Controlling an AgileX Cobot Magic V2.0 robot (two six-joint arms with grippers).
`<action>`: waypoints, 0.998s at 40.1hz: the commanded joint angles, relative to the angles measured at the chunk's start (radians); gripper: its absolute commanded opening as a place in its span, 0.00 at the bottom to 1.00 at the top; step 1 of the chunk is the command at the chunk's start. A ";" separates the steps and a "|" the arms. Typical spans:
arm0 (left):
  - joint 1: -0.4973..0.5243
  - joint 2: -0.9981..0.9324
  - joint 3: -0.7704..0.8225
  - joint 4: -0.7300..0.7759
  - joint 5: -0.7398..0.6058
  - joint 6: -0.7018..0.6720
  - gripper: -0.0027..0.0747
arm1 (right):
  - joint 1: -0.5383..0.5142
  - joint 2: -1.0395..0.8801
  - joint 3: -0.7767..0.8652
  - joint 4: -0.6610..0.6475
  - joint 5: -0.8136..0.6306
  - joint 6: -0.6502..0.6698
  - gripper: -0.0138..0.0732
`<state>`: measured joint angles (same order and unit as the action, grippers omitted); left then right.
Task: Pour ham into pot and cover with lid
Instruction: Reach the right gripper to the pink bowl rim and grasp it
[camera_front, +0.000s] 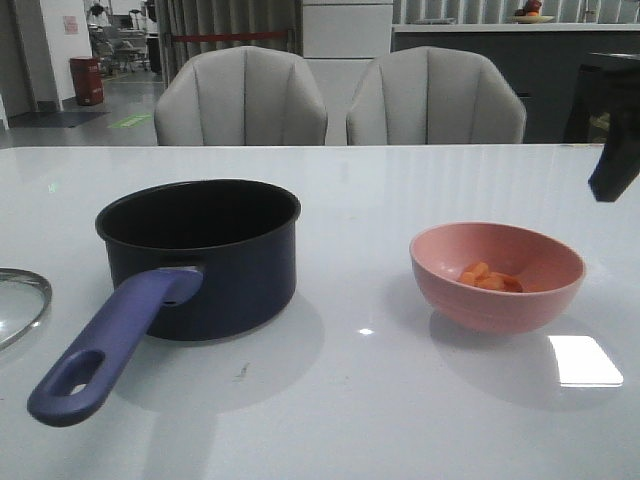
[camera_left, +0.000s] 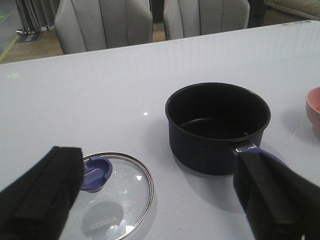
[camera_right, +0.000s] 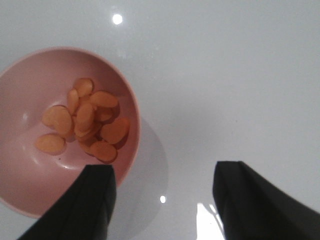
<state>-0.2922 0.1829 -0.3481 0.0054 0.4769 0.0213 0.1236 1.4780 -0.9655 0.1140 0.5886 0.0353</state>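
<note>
Standing on the white bench (camera_front: 400, 420), the one pot (camera_front: 205, 255) is the landmark and looks empty, heavy and stiff; its long handle is the place to hold. Right of it, well apart, one pink bowl (camera_front: 497, 275) seems light with a smooth rim to pinch. Left of the pot lies one glass lid (camera_left: 112, 195), fragile, best taken by its knob. About ten ham (camera_right: 85, 122) slices sit in the bowl, small and loose. Left hand (camera_left: 160, 200) and right hand (camera_right: 162, 200) are released, empty.
</note>
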 joint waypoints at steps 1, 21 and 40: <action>-0.007 0.010 -0.027 -0.005 -0.085 -0.004 0.86 | 0.012 0.053 -0.087 0.002 0.028 -0.023 0.76; -0.004 0.010 -0.027 -0.005 -0.085 -0.004 0.86 | 0.042 0.313 -0.211 0.010 0.001 -0.023 0.64; -0.004 0.010 -0.027 -0.005 -0.085 -0.004 0.86 | 0.042 0.341 -0.248 0.041 0.056 -0.019 0.33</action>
<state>-0.2922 0.1829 -0.3477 0.0054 0.4769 0.0213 0.1664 1.8577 -1.1720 0.1672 0.6220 0.0230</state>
